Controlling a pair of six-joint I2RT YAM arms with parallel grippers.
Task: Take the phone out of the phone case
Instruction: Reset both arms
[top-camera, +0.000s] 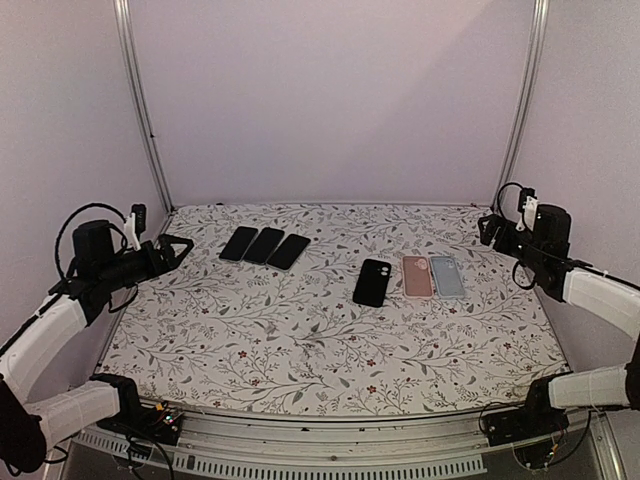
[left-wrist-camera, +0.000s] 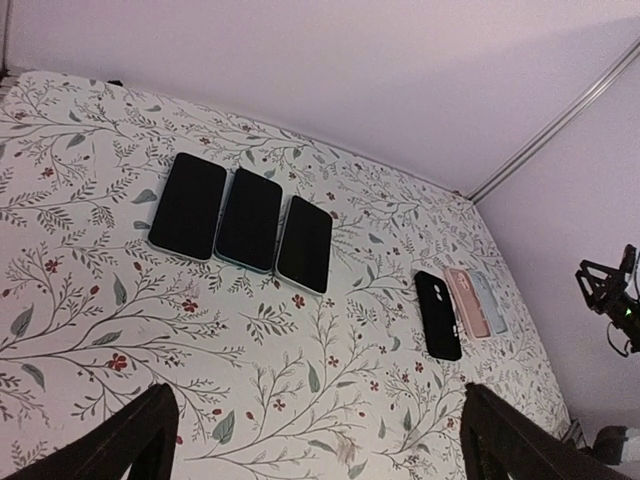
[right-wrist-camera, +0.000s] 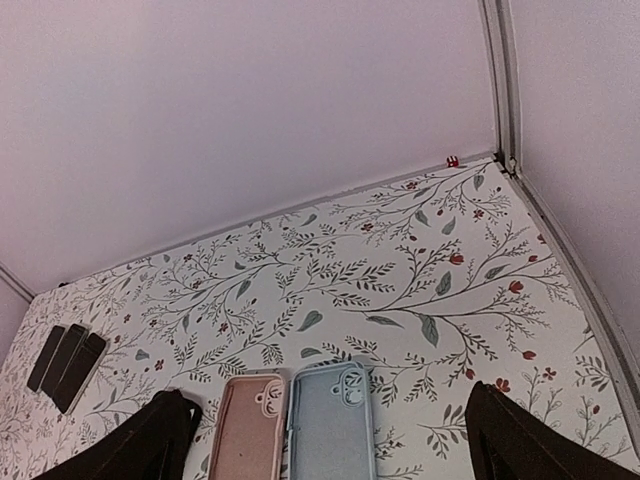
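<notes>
Top external view: the empty black case lies flat on the table (top-camera: 300, 340), just beside a pink case (top-camera: 417, 276). The left gripper (top-camera: 185, 250) and right gripper (top-camera: 487, 228) stand apart, well clear of it.

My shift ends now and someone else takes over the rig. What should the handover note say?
Left gripper: open, empty, raised at the left edge of the table.
Right gripper: open, empty, raised at the right edge.
Black phone case: flat mid-table, camera cutout up, already emptied.
Pink case and blue case: side by side just right of it.
Three phones: in a row at the back left.
Done: the phone is out of the black case.
Left: nothing.
</notes>
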